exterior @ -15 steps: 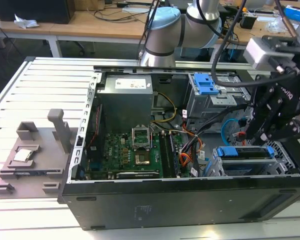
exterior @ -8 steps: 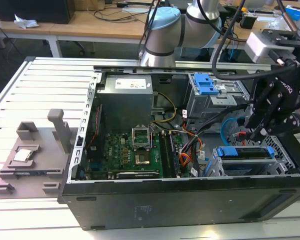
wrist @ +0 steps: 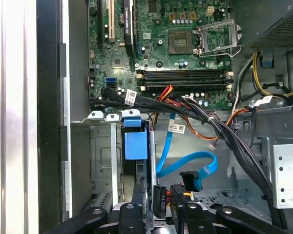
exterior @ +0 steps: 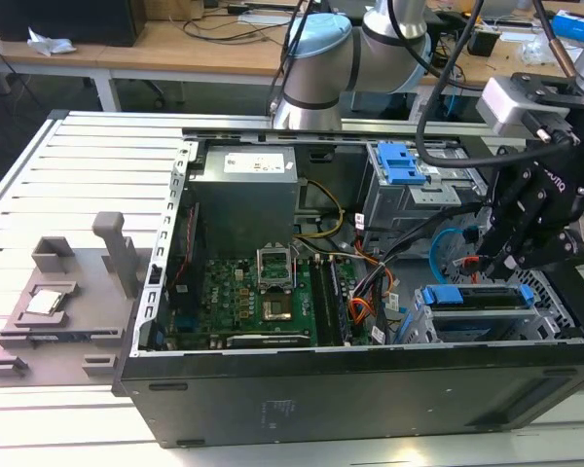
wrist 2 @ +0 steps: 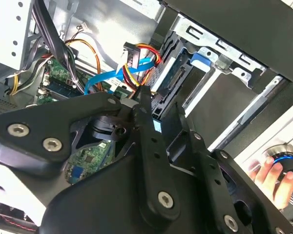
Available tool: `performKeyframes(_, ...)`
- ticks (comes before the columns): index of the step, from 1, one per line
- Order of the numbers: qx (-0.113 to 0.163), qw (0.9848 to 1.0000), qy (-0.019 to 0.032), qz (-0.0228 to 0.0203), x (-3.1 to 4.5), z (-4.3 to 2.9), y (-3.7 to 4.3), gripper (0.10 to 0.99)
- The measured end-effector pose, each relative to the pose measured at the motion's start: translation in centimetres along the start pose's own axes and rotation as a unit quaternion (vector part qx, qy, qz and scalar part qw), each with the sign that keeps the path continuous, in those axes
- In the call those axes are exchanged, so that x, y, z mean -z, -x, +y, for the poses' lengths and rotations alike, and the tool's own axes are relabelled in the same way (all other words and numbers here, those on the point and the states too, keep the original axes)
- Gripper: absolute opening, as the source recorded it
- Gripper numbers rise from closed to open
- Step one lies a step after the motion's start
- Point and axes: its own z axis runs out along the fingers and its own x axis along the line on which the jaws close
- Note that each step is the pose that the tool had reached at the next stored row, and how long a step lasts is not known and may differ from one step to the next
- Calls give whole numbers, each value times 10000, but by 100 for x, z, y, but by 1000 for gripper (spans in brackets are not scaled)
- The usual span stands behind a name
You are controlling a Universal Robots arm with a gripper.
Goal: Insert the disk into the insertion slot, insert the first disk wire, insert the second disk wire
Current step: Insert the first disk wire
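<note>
The disk [wrist: 135, 142], in its blue carrier, sits in the insertion slot [wrist: 101, 161]. The tool [wrist: 159, 192] hovers at its connector end, part open (blue cable [wrist: 185, 163] apparently unplugged, so wiring is left).

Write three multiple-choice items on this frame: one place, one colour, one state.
1. The disk sits: A) in the low drive cage; B) on the workbench; C) atop the tall cage.
2. The data cable beside it is: A) green; B) blue; C) white.
3. The CPU socket is: A) under a cooler; B) hidden by cables; C) uncovered.
Key: 1 A, its blue carrier lies in the cage below the gripper; 2 B, a blue loop in the first wrist view; 3 C, the socket lies bare.
</note>
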Motion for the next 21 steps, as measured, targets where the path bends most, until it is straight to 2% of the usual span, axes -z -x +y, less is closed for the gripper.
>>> performKeyframes(3, 0, 10000, 0, 0, -1, 0, 0, 165)
performKeyframes(10, 0, 10000, 0, 0, -2, -1, -24, 165)
performKeyframes(13, 0, 10000, 0, 0, -2, -4, -125, 165)
performKeyframes(21, 0, 10000, 0, -1, -4, -8, -279, 165)
